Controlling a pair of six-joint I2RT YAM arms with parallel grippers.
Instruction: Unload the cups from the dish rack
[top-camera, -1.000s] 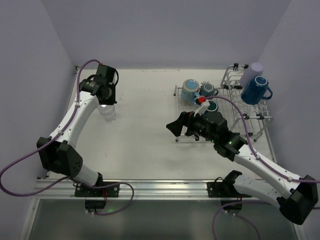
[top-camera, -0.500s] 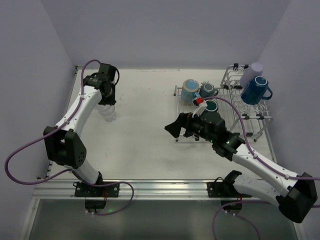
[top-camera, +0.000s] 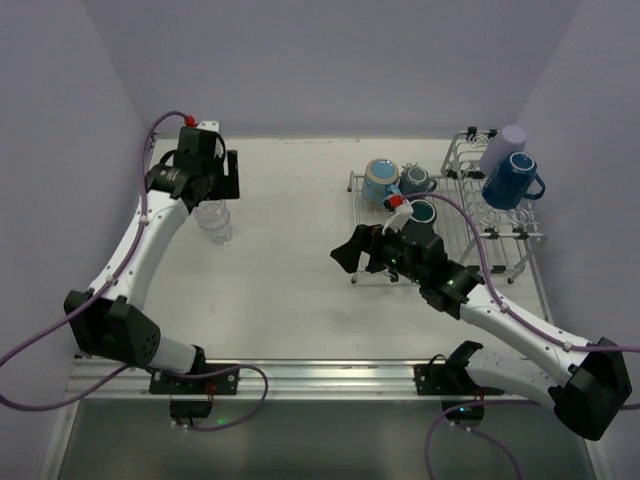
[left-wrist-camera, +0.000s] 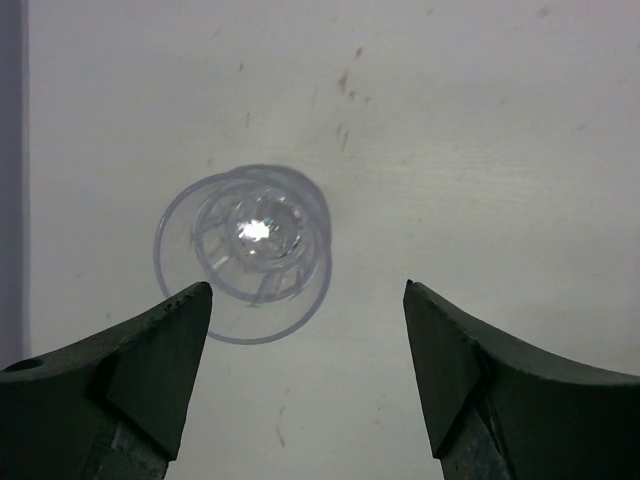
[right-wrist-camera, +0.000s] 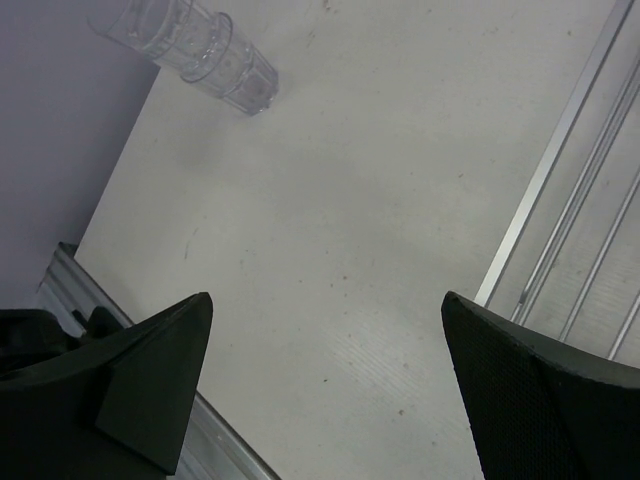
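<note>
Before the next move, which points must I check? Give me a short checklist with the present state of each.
1. Clear glass stands on the table, outside the dish rack: ok.
2. Left fingers open, not gripping the glass: ok.
3. Right fingers open and empty: ok.
4. Rack unloaded: not ok; light blue mug, two teal mugs, lavender tumbler and dark blue mug are in it.
5. Which cup the right fingers aim at: cannot tell.

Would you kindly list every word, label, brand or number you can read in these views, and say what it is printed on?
None: no readable text, label or number shows on the clear glass, the dark blue mug, the dish rack or the table.
</note>
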